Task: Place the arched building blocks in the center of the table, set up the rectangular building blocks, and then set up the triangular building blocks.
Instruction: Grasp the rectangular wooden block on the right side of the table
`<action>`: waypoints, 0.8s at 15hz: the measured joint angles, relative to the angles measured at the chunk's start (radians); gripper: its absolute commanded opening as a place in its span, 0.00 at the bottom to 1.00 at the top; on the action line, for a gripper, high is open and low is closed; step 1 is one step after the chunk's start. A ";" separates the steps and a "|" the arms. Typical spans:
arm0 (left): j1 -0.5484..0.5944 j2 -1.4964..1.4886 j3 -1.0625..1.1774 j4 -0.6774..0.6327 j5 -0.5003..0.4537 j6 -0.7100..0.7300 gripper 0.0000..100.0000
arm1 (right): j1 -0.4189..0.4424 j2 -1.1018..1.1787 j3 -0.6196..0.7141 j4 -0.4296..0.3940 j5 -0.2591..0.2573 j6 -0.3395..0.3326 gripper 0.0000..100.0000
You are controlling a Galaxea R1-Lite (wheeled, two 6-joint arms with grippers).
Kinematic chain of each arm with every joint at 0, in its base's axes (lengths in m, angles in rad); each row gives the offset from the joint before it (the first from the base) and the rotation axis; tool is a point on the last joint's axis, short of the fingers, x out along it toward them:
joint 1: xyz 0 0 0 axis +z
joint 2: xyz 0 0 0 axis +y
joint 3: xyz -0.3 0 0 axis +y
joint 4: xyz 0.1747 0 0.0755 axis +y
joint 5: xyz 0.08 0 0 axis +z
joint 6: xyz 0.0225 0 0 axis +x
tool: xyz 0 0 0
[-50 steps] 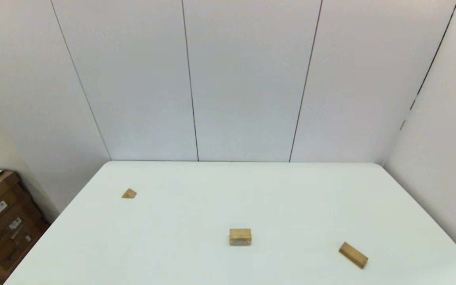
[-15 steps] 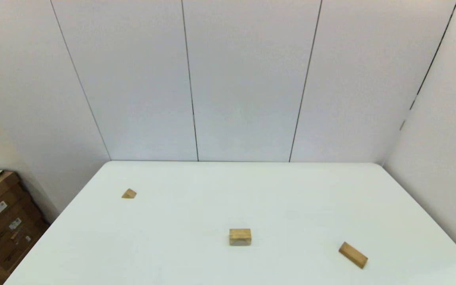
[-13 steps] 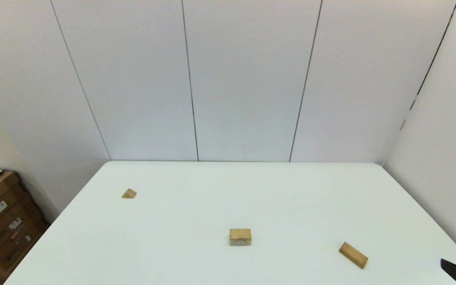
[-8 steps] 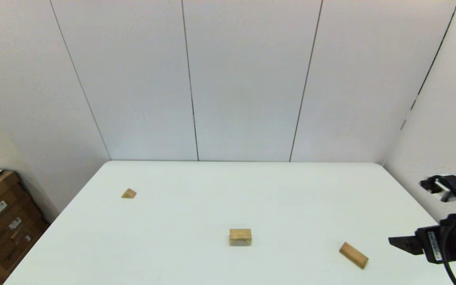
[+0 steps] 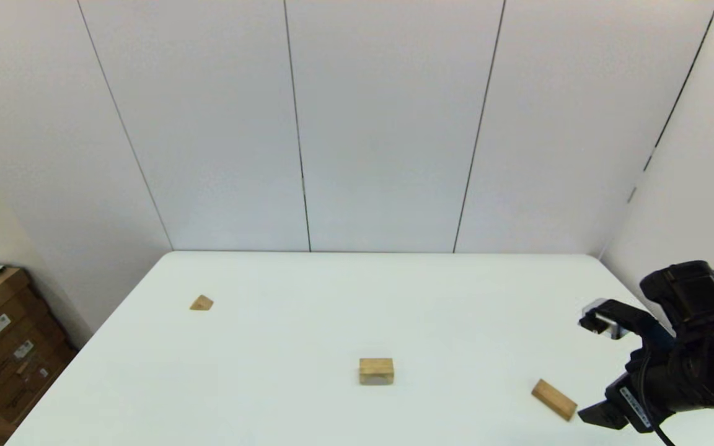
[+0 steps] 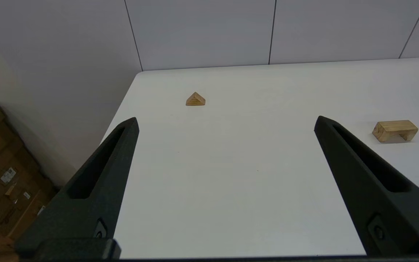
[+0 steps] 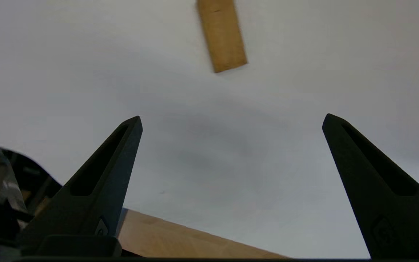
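Right end effector (image 7: pixel 231 120) wide, empty, near bar (image 7: pixel 221 34) by surface's (image 5: pixel 357 297) right edge; better to straddle narrow sides. Left end effector (image 6: pixel 226 122) wide.

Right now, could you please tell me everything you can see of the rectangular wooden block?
The rectangular wooden block is a plain tan bar, solid and long, of wood by its look. It lies flat on the white table, near the front right, turned at an angle to the table's edge. Nothing touches it but the tabletop. The right gripper hangs just to its right, fingers spread wide, not yet around it; in the right wrist view the bar lies beyond the fingertips.
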 measured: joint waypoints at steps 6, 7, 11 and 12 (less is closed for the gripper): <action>0.000 0.000 0.000 0.000 0.000 0.000 1.00 | 0.086 0.093 -0.027 -0.007 0.007 -0.006 1.00; 0.000 0.000 0.000 0.000 0.000 0.000 1.00 | 0.087 0.123 -0.042 -0.009 0.007 -0.004 1.00; 0.000 0.000 0.000 0.000 0.000 0.000 1.00 | 0.079 0.219 -0.100 -0.011 0.026 0.005 1.00; 0.000 0.000 0.000 0.000 0.000 0.000 1.00 | 0.069 0.238 -0.114 -0.011 0.026 0.003 1.00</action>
